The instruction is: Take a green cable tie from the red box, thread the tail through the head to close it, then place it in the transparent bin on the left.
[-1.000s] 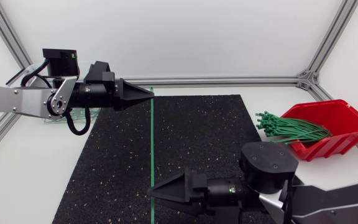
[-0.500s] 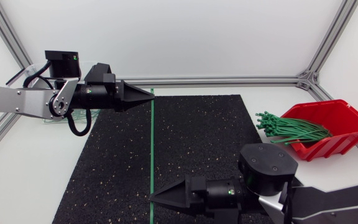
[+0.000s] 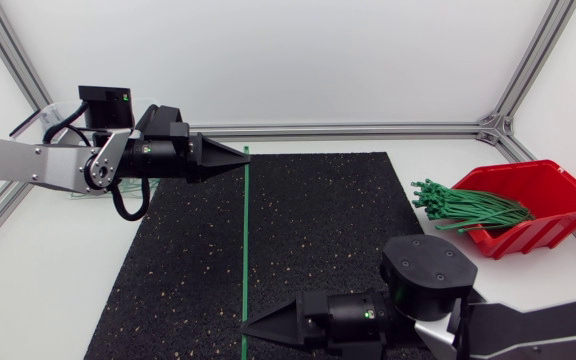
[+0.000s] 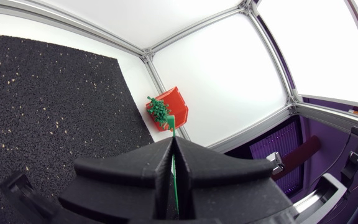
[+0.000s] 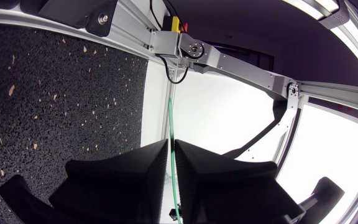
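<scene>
A straight green cable tie stretches across the black mat between my two grippers. My left gripper is shut on its far end; in the left wrist view the tie shows as a green strip pinched between the fingers. At the near end, my right gripper is shut on the tie, which runs ahead from between its fingers in the right wrist view. The red box at the right holds a bundle of green ties. The transparent bin stands at the left, mostly hidden behind my left arm.
The black mat covers the middle of the white table. Aluminium frame rails run along the back and side edges. The bundle of ties sticks out over the red box's left rim towards the mat.
My right gripper has shut on the tie's near end; a second ago its fingers stood wide apart around it. The left gripper has kept its hold and barely shifted.
</scene>
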`<action>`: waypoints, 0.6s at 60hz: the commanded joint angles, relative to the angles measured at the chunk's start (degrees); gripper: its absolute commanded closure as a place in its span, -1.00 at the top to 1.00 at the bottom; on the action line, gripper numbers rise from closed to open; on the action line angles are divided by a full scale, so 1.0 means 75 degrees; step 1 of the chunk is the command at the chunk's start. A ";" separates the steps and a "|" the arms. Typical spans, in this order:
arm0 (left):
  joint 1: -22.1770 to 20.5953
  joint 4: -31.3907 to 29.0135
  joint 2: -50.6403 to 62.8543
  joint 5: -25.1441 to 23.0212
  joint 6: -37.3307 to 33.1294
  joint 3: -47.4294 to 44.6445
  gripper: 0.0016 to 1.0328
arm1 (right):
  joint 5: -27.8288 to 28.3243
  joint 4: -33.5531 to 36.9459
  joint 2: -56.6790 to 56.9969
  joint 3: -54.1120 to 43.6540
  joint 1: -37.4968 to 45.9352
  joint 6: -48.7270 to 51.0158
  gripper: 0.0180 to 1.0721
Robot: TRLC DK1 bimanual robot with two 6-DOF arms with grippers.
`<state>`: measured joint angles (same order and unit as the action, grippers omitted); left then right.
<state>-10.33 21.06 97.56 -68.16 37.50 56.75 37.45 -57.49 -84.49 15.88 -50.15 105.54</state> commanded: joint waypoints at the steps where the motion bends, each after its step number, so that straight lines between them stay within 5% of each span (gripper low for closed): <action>1: -0.0076 0.0087 0.0164 -0.0111 0.0028 0.0074 -0.93 | -0.0037 -0.0104 0.0039 -0.0125 0.0019 0.0190 -0.73; 36: -0.0064 0.0075 0.0164 -0.0111 0.0040 0.0062 -0.93 | -0.0037 -0.0104 0.0097 -0.0254 0.0019 0.0179 -0.80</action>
<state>-10.68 21.06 97.56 -68.16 37.50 56.75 37.28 -57.52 -84.44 14.87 -50.15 105.54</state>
